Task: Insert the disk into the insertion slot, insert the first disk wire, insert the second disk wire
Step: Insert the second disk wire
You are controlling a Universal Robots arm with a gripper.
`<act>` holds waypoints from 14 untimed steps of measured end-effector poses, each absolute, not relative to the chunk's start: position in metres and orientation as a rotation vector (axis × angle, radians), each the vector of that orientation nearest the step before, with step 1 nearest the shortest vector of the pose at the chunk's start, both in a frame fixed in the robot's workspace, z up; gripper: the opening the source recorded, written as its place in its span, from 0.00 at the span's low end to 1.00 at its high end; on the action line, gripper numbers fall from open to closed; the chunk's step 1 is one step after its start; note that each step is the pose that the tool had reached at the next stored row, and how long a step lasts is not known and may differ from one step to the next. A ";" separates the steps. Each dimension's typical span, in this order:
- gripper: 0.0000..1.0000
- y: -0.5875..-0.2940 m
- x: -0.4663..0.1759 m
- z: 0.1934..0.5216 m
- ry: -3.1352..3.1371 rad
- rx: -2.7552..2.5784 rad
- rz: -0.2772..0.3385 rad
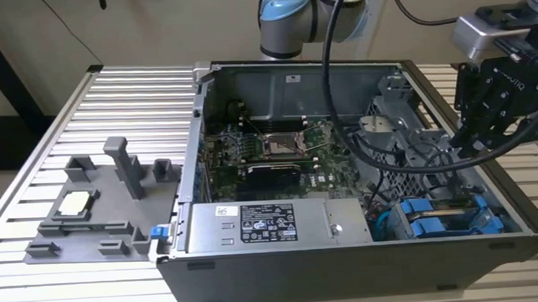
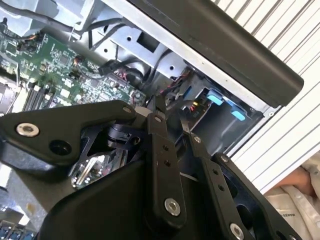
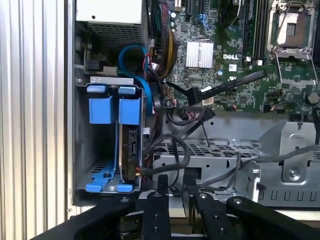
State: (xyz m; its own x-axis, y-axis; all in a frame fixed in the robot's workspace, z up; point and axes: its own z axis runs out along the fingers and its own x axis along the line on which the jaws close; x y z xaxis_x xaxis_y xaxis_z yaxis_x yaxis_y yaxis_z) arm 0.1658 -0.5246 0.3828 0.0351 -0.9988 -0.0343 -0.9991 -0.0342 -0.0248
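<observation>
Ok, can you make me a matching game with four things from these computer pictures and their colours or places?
Things:
1 disk
2 power-supply box
3 circuit board
4 grey stand

Clues:
A green
B on the ribbed table, outside the case
C in a blue frame
D wears a black-and-white label

Pairs: 1-C, 2-D, 3-A, 4-B

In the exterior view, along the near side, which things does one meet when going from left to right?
Grey fixture plate → labelled power-supply box → blue cable → insertion slot.
</observation>
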 end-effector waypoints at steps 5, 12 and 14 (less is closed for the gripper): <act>0.27 -0.524 0.157 0.383 2.154 -2.230 0.011; 0.27 -0.524 0.136 0.383 2.154 -2.230 0.010; 0.27 -0.523 0.129 0.383 2.154 -2.230 0.009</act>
